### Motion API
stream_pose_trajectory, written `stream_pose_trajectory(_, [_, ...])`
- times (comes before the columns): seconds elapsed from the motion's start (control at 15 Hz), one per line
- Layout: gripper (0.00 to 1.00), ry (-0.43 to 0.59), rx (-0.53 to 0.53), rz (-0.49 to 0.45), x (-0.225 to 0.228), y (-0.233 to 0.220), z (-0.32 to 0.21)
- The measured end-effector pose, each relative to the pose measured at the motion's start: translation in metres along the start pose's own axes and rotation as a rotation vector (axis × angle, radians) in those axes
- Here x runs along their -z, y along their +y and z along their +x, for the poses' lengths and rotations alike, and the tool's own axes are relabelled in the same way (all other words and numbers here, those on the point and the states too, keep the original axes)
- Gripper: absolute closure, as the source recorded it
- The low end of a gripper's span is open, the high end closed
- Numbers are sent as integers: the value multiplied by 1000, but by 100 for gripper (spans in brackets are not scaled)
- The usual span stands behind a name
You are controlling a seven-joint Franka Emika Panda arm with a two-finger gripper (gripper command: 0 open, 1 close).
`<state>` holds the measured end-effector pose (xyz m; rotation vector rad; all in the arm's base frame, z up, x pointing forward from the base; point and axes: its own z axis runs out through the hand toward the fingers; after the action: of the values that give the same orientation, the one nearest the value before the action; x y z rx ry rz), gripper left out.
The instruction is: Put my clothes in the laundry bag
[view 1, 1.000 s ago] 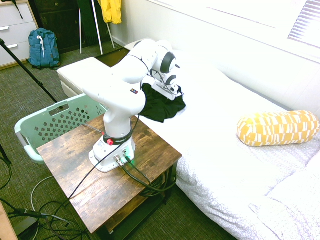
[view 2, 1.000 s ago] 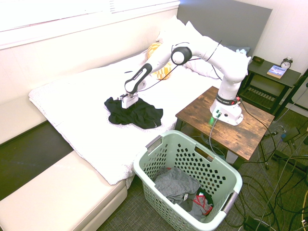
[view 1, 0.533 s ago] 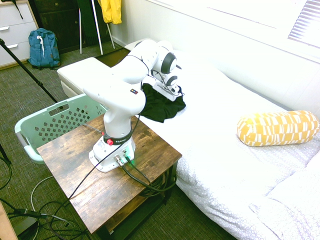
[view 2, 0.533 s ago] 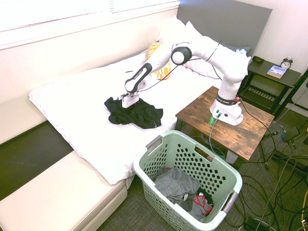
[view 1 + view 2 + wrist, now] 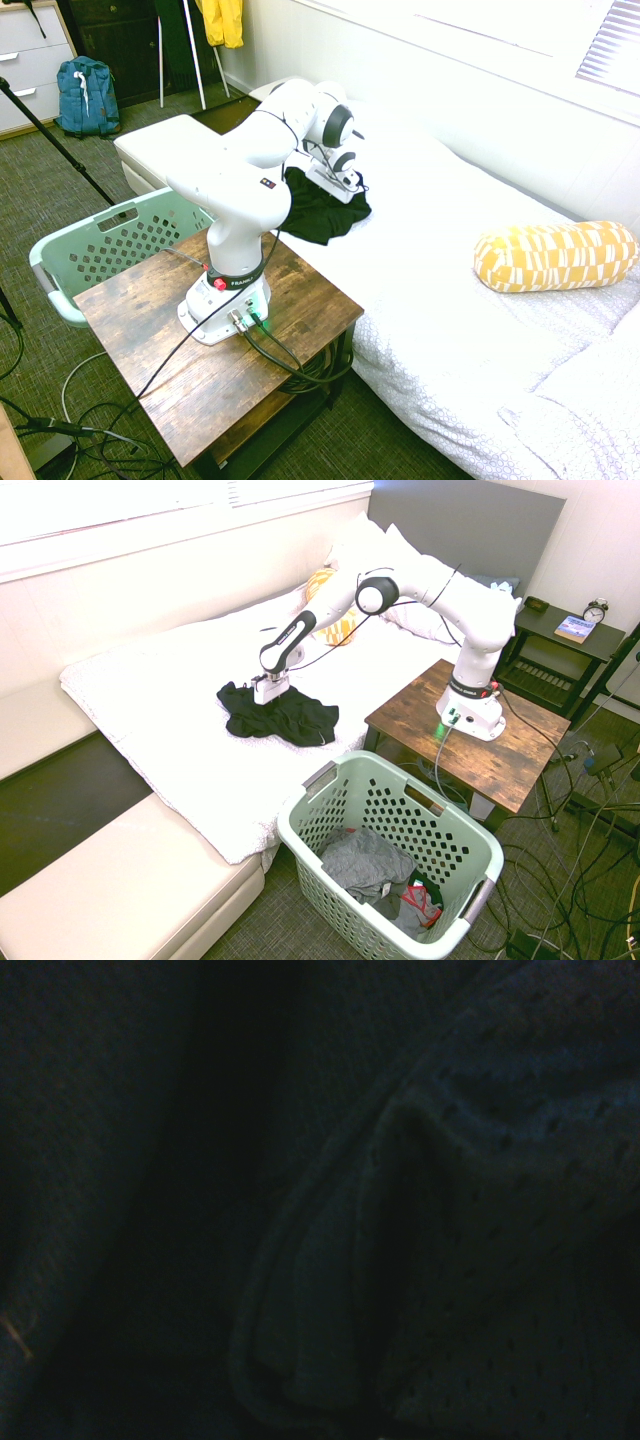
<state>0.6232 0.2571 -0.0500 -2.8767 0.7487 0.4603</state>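
Observation:
The clothes (image 5: 322, 212) are a crumpled black garment (image 5: 292, 718) lying on the white bed near its edge. My gripper (image 5: 264, 695) points straight down and is pressed into the garment's upper left part; it also shows beside the arm's wrist as the gripper (image 5: 340, 190). Dark perforated fabric (image 5: 420, 1220) with a fold fills the wrist view from very close. The laundry bag (image 5: 392, 802) is a mint-green perforated basket on the floor by the bed, with grey and red-black items inside. The same basket (image 5: 118, 243) stands beside the wooden table.
The arm stands on a wooden side table (image 5: 150, 340) between bed and basket. A yellow patterned bolster (image 5: 555, 255) lies further along the bed. A cream bench (image 5: 130, 890) adjoins the bed. A blue backpack (image 5: 85, 95) and a hanging yellow garment (image 5: 222, 20) are across the room.
The wrist has risen very slightly over the garment, and the fabric under the gripper looks a little more bunched. Nothing else has moved.

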Motion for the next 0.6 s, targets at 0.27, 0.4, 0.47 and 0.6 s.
stream_pose_trajectory(0.27, [100, -12, -4, 6, 2, 5, 1])
stream_pose_trajectory(0.4, [100, -12, -3, 5, 8, 6, -1])
stream_pose_trajectory(0.47, [100, -9, -3, 4, 11, 7, -3])
stream_pose_trajectory(0.6, [100, 8, 3, 8, 30, 8, -12])
